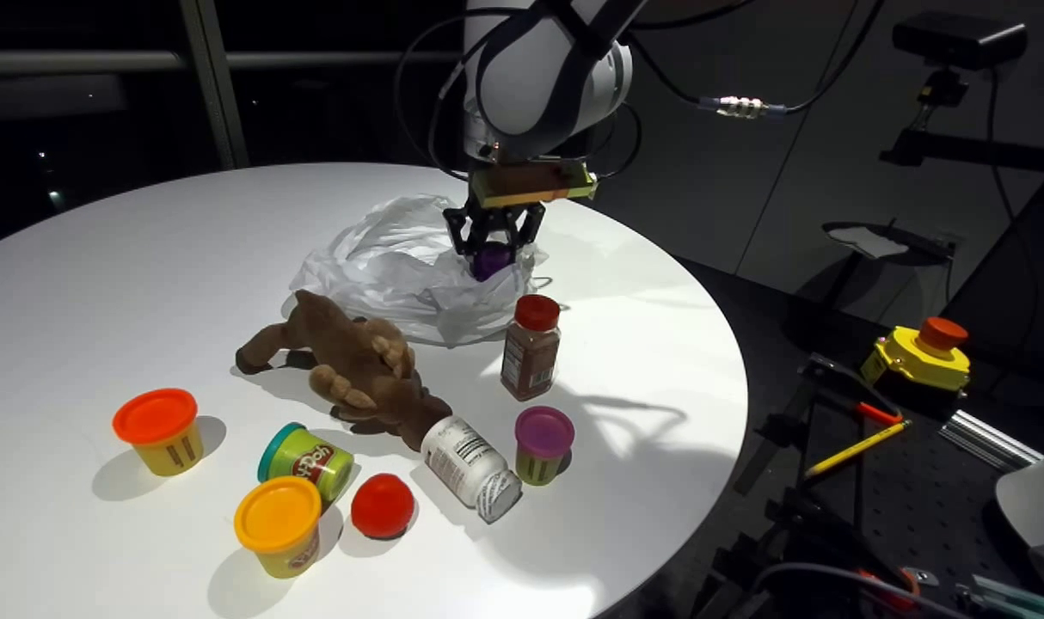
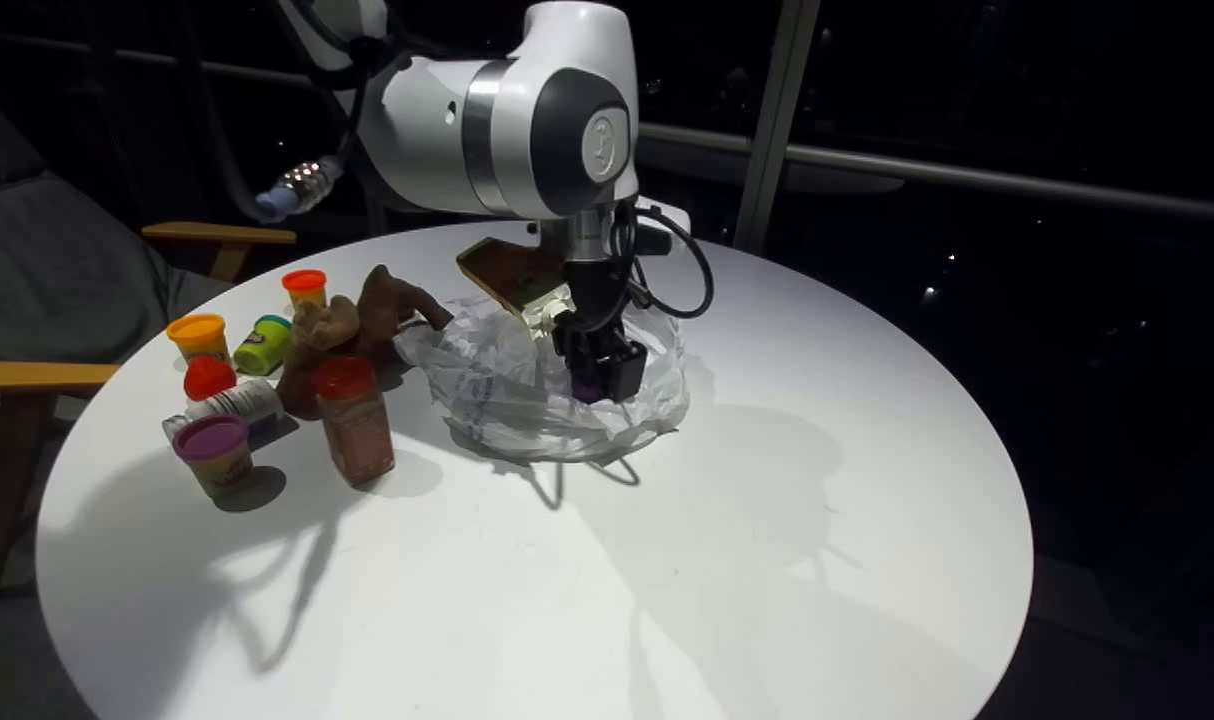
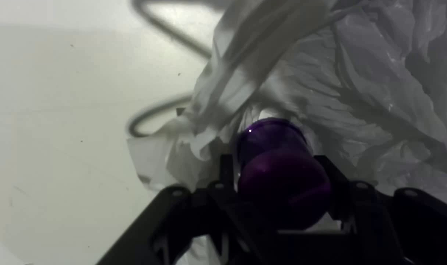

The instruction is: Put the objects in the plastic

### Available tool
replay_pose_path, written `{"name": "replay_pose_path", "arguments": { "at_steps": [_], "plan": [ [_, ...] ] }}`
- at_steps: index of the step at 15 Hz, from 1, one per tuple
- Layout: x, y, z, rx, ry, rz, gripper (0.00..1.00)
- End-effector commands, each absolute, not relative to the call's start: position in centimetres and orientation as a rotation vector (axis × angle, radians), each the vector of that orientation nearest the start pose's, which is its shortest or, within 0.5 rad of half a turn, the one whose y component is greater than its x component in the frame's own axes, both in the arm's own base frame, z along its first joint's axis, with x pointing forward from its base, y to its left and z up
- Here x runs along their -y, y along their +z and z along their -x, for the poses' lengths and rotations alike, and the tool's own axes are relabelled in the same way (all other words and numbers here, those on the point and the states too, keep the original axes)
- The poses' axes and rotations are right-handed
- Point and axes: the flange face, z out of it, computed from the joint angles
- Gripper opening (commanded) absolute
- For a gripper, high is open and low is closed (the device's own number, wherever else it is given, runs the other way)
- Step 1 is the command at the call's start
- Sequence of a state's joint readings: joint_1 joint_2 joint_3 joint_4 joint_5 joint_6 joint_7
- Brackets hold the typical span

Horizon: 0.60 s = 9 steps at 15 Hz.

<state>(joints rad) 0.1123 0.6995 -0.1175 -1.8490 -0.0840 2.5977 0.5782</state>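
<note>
My black gripper (image 3: 274,161) pointed down among the crumpled folds of a translucent plastic bag (image 1: 453,311) on a round white table (image 1: 169,292). A purple container (image 3: 282,182) was there between its fingers (image 3: 226,170); I could not tell whether they gripped it or stood loose. Outside the bag were a brown plush animal (image 1: 354,352), an upright red-lidded jar (image 1: 531,354), four small tubs (image 1: 543,434), a red object (image 1: 383,505) and a white bottle (image 1: 464,457) on its side.

We count four Play-Doh tubs (image 1: 311,464), one brown stuffed animal (image 1: 360,365), one jar with a red lid (image 1: 531,352), one white bottle (image 1: 463,457), one round red thing (image 1: 383,505), one dark purple thing (image 3: 280,173), one plastic bag (image 1: 406,275) and one table (image 2: 737,570).
</note>
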Motion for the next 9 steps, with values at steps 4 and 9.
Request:
{"name": "replay_pose_path", "arguments": {
  "at_steps": [4, 9],
  "plan": [
    [3.3, 24.8, -63.3, -0.859, -0.425, 3.089, 1.00],
    [0.5, 33.3, -58.9, -0.609, -0.144, 3.160, 1.00]
  ]
}}
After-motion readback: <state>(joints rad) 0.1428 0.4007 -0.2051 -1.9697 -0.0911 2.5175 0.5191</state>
